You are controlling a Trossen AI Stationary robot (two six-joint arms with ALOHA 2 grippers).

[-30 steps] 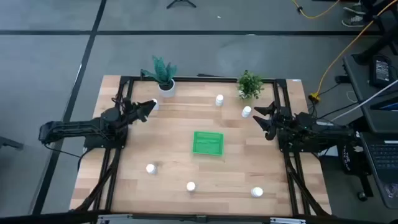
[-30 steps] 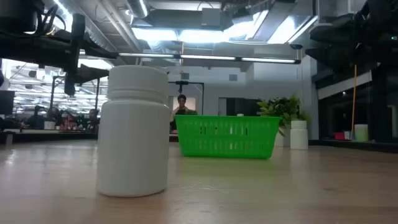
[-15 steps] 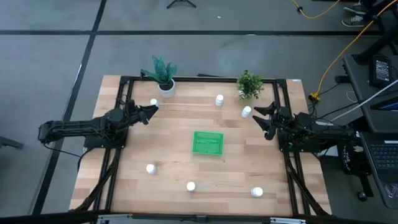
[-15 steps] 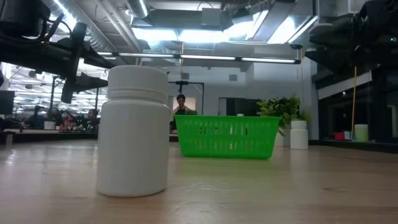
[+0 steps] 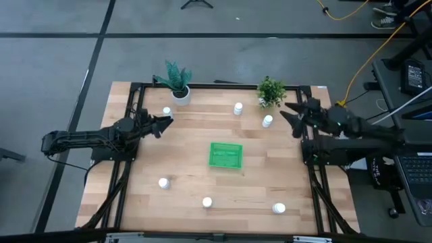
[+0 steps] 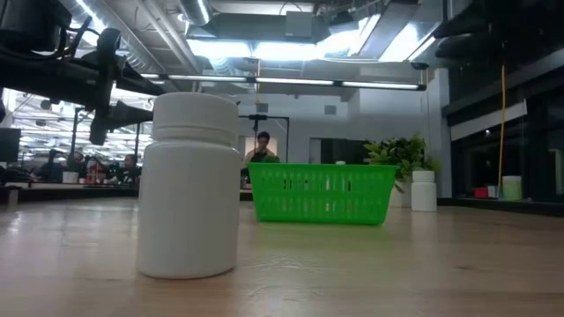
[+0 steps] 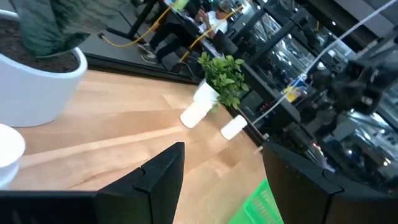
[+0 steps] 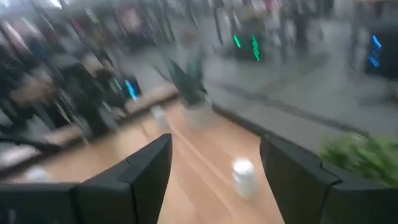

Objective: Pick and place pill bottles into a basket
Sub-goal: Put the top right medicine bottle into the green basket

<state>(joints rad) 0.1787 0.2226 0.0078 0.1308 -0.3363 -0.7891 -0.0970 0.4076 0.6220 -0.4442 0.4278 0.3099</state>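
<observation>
The green basket (image 5: 225,155) sits mid-table, also in the low view (image 6: 322,192). Six white pill bottles stand on their bases: far left (image 5: 167,112), far middle (image 5: 238,108), far right (image 5: 268,121), near left (image 5: 163,182), near middle (image 5: 207,202) and near right (image 5: 279,208). The near middle one looms large in the low view (image 6: 189,185). My left gripper (image 5: 164,122) is open and empty just near of the far left bottle. My right gripper (image 5: 288,119) is open and empty, just right of the far right bottle; the far middle one shows between its fingers in the right wrist view (image 8: 244,176).
Two potted plants stand at the far edge: a teal one in a white pot (image 5: 179,84) and a bushy green one (image 5: 271,91). Black frame rails run along the table's left (image 5: 128,162) and right (image 5: 312,175) sides. A person (image 6: 263,150) shows in the room beyond.
My left gripper has drawn back a little toward the near edge, uncovering the far left bottle, and stays open. My right arm has swung toward the far edge and risen, its wrist view blurred by the motion. No bottle has moved.
</observation>
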